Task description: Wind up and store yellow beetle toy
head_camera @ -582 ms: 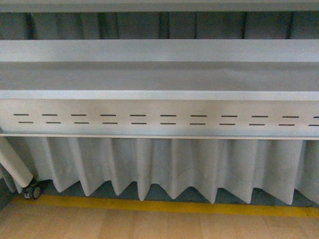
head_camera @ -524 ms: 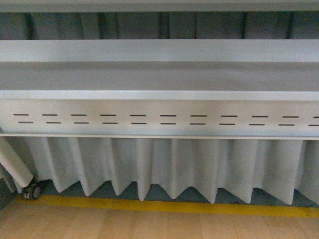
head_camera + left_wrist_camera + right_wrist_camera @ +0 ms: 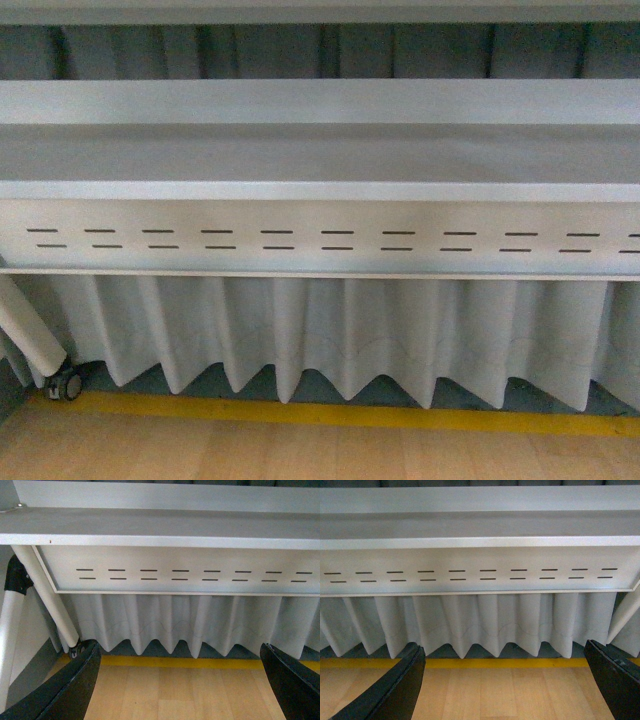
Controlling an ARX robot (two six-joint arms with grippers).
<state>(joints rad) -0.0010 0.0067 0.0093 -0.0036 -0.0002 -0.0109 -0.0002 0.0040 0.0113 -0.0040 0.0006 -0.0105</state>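
Task seems unstarted: you see no yellow beetle toy | left gripper (image 3: 179, 650) wide, empty | right gripper (image 3: 505, 647) wide, empty | floor stripe (image 3: 320, 415) at 6 o'clock

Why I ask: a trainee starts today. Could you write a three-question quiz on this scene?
1. True or false: the yellow beetle toy shows in one of the views.
2. The left gripper is: A) open and empty; B) shut on a toy; C) out of view.
3. Fill in: the floor stripe under the pleated curtain is ____.
Key: 1 false; 2 A; 3 yellow.
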